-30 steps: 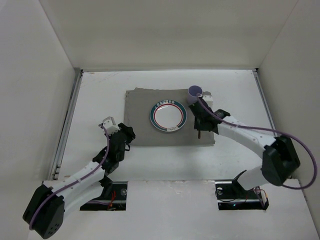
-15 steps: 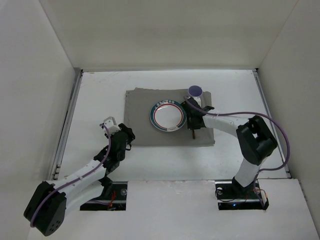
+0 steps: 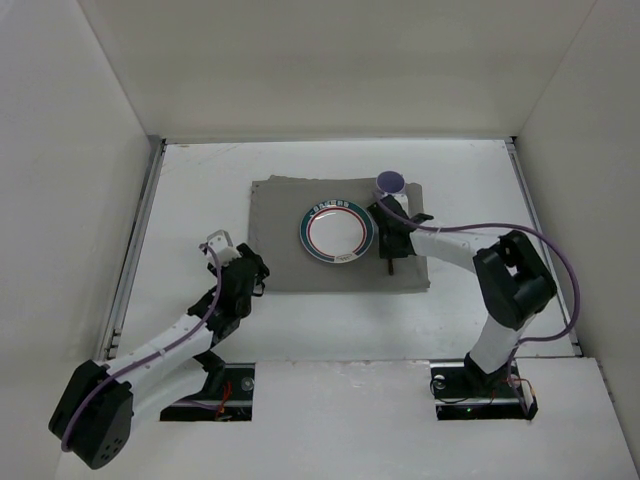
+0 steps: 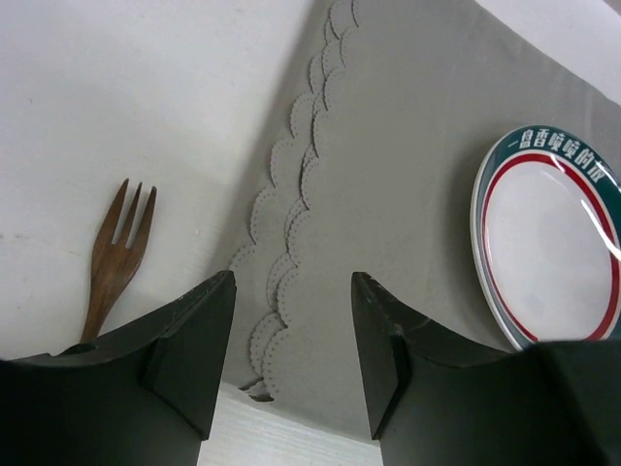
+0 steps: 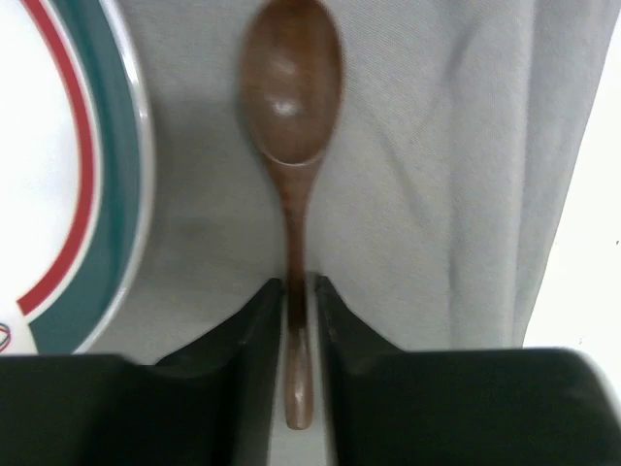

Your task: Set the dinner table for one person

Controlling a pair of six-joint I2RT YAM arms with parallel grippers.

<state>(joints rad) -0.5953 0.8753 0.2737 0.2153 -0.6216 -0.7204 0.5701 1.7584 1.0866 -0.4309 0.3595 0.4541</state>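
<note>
Two utensils out. Fork [image 4: 114, 252] on bare bench [image 3: 200, 200], left of mat [image 4: 388, 146]. Left fingers [image 3: 258, 270] open, empty, above mat's scalloped edge. Plate [image 3: 337, 232] mid-mat. Spoon [image 5: 291, 107] flat on mat, just right of plate, handle between right fingers [image 3: 392, 245]: pinching or clear, cannot tell. Advice: spread wide, rise straight, no dragging handle askew.

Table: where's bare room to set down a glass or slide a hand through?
Free: the white strip between mat and back wall; the table left of the mat, beyond the left gripper; the stretch between mat and right rail. Crowded: right of the plate, where spoon, cup and right gripper bunch; a fork lies by the left gripper.
</note>
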